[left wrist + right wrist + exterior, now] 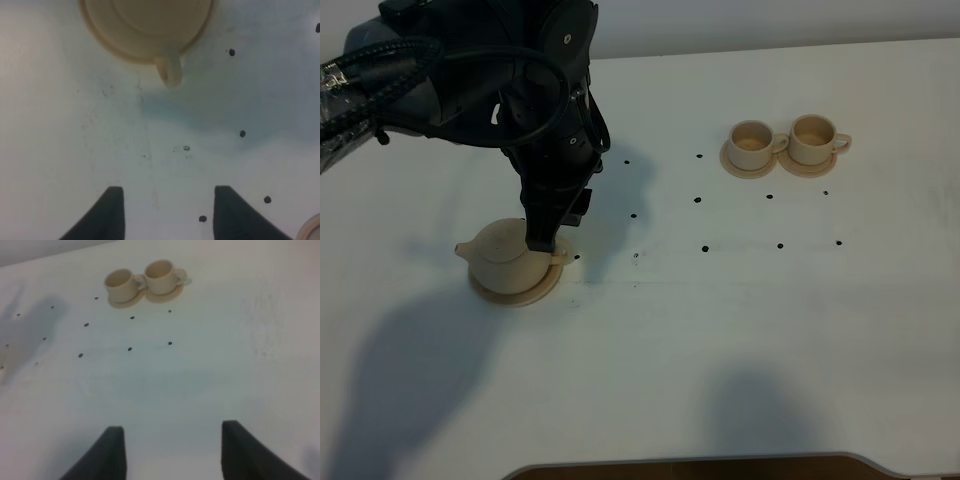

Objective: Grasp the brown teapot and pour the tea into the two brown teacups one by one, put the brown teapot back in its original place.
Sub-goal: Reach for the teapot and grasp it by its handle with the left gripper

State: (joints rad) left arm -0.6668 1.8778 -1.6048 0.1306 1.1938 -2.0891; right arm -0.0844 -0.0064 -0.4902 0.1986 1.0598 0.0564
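The brown teapot sits on its wide beige saucer, the original place, at the left of the white table. My left gripper hangs well above the table, off to the teapot's handle side. In the left wrist view the teapot and its loop handle lie ahead of the left gripper, which is open and holds nothing. The two brown teacups stand side by side on small saucers at the back right. The right wrist view shows them far beyond my right gripper, open and empty.
Small black dots mark the table between the teapot and the cups. The left arm's dark body and cables fill the back left. A brown edge runs along the table's front.
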